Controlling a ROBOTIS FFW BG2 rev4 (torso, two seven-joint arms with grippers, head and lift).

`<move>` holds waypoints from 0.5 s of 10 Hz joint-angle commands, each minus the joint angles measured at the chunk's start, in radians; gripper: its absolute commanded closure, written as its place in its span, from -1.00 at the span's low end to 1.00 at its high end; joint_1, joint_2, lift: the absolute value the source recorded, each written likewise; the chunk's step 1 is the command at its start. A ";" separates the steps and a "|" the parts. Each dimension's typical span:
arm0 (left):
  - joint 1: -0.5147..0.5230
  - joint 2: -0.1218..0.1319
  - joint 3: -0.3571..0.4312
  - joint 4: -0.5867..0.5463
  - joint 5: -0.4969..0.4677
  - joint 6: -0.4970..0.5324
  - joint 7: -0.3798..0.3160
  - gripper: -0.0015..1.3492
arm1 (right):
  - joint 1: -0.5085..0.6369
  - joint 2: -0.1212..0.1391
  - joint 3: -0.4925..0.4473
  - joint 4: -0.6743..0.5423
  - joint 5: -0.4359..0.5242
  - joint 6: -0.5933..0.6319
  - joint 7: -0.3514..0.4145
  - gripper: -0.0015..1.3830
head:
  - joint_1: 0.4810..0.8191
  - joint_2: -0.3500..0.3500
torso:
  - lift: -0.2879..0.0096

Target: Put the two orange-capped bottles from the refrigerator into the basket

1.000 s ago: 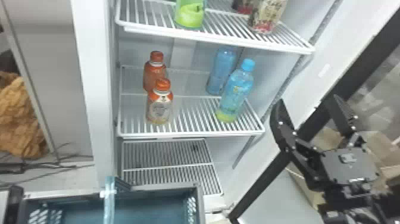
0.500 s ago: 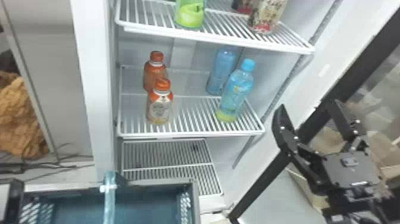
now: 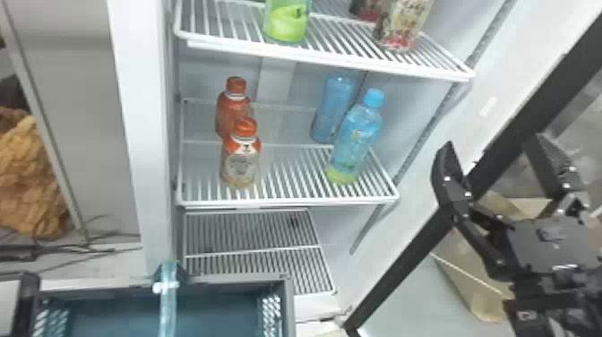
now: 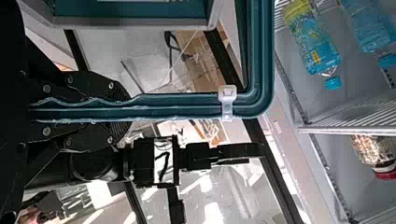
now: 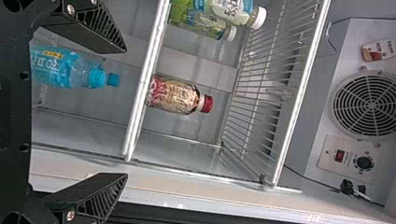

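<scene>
Right hand (image 3: 491, 140) is wide, its two fingers standing well apart from each other; in the head view it is to the right of the refrigerator shelves. Left hand (image 4: 125, 112) is closed on the handle (image 4: 187, 106) of the basket, and the handle passes between its fingers in the left wrist view. A pale clip (image 3: 165, 287) is around this handle.

The basket (image 3: 289, 309) is at the near left, low before the refrigerator (image 3: 134, 89). It has dark rim and sides with many small holes.

Both orange-capped bottles are upright inside the refrigerator, on the left part of the middle shelf (image 3: 286, 204). One is the near bottle (image 3: 240, 163), with a pale label. The other is the far bottle (image 3: 230, 112), just behind it and a little to the left; the near one hides some of its lower part, so I cannot tell if they are touching.

On the right part of the same shelf are two blue-capped bottles, a near one (image 3: 356, 139) and a far one (image 3: 333, 107).

On the higher shelf (image 3: 331, 56) there is a green bottle (image 3: 286, 20) at left and a patterned bottle (image 3: 403, 22) at right. Under the middle shelf is a lower rack (image 3: 251, 248). Farther to the left, outside the refrigerator, are a brown crumpled thing (image 3: 31, 179) and dark cables (image 3: 53, 251).
</scene>
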 commanded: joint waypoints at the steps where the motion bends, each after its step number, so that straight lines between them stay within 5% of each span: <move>1: 0.009 0.001 -0.005 -0.001 0.001 0.002 0.001 0.70 | 0.003 0.001 0.000 0.015 -0.009 -0.005 -0.004 -0.84 | 0.27 -1.00 | -1.00; 5: 0.001 0.010 -0.015 -0.001 0.001 0.007 0.003 0.70 | 0.000 0.001 0.012 0.038 -0.007 -0.002 -0.009 -0.84 | 0.27 -1.00 | -1.00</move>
